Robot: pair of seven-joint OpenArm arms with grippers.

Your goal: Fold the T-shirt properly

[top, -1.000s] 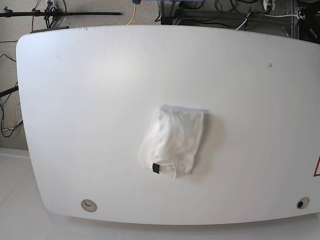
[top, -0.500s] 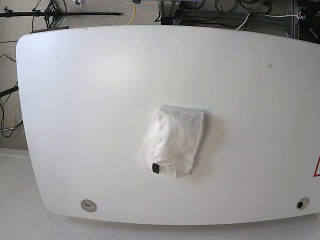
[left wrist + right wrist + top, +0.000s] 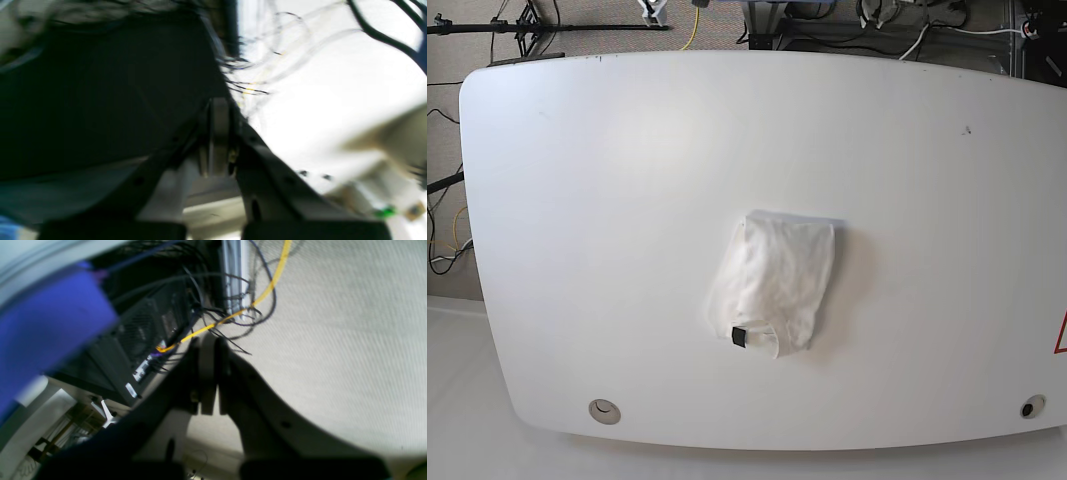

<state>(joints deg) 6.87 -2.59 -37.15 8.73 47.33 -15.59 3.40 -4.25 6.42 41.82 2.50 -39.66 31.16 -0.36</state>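
The T-shirt (image 3: pixel 774 280) lies folded into a small white bundle near the middle of the white table (image 3: pixel 607 200), with its small black tag (image 3: pixel 739 337) at the near end. No print shows. Only small white parts of both arms appear at the top edge of the base view. In the left wrist view my left gripper (image 3: pixel 218 110) is shut with nothing between its fingers, pointing off the table at dark equipment. My right gripper (image 3: pixel 207 343) is also shut and holds nothing, aimed at carpet and cables.
Two round cable holes sit near the table's front edge, one at the left (image 3: pixel 605 409) and one at the right (image 3: pixel 1031 407). A yellow cable (image 3: pixel 267 290) and black wires lie on the carpet beyond the table. Stands and cables line the far edge.
The T-shirt has not moved. Small white parts at the top edge of the base view have shifted far toward each other.
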